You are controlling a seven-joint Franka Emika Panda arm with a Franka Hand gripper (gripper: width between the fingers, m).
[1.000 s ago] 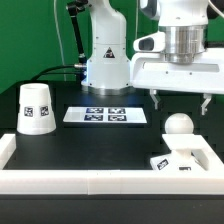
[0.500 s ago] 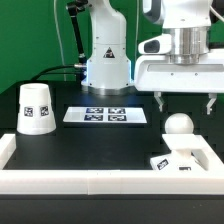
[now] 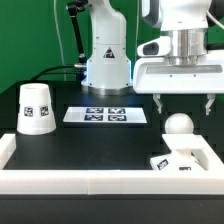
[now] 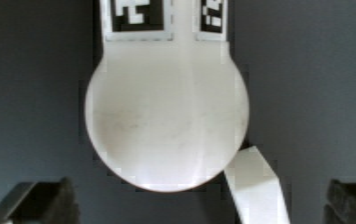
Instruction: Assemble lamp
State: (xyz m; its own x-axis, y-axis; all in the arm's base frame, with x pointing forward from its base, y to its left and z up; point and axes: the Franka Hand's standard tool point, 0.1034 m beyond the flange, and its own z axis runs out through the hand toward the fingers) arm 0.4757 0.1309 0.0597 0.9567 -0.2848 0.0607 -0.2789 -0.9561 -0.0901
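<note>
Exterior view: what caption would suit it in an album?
Open gripper hangs over the bulb, near the base; the shade stands apart at the exterior view's left.

No words or numbers can be read; a small triangular sign (image 3: pixel 104 54) marks the robot pedestal (image 3: pixel 108 74) at twelve o'clock.

Base (image 3: pixel 200 158) partly hidden behind the white front rail (image 3: pixel 90 183), tags too small to read. Wrist view: bulb (image 4: pixel 166 120) blurred, tagged end cut by the edge.
</note>
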